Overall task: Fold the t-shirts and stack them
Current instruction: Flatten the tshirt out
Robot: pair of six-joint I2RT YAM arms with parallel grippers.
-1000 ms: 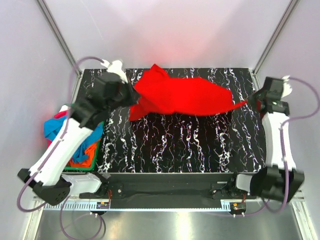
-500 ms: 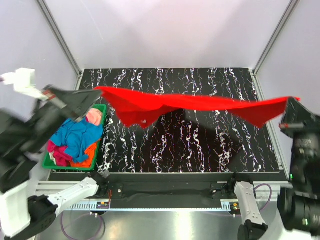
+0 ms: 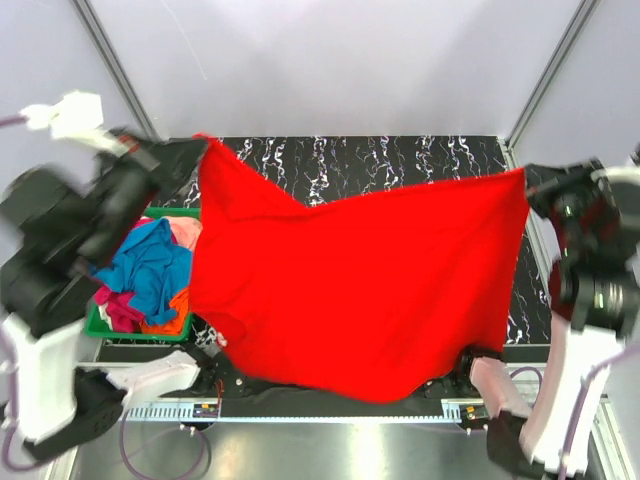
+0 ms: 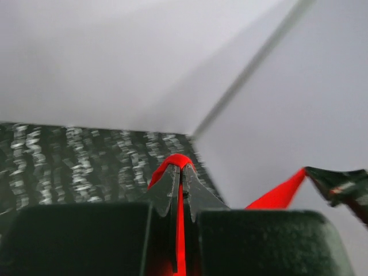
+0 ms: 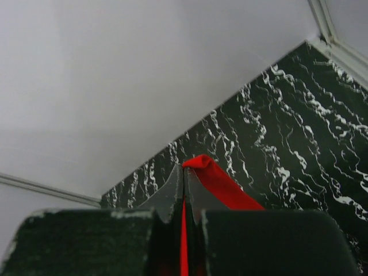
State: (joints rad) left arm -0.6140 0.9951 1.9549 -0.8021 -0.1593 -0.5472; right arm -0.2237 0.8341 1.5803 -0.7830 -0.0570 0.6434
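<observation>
Black marbled table [image 3: 400, 160] lies beneath a red shirt [image 3: 370, 290] hanging spread. Left gripper [image 4: 181, 170] and right gripper [image 5: 184, 173] each clamp a top corner

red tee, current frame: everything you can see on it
The bright red plain cloth t-shirt is spread as one wide, soft sheet, held up over the black marbled table between both arms. The left gripper and right gripper each have jaws shut on a pinched upper corner. Its top edge sags between them and the lower edge droops toward the arm bases. Sleeves and collar cannot be made out; whether it touches the tabletop is unclear.
</observation>
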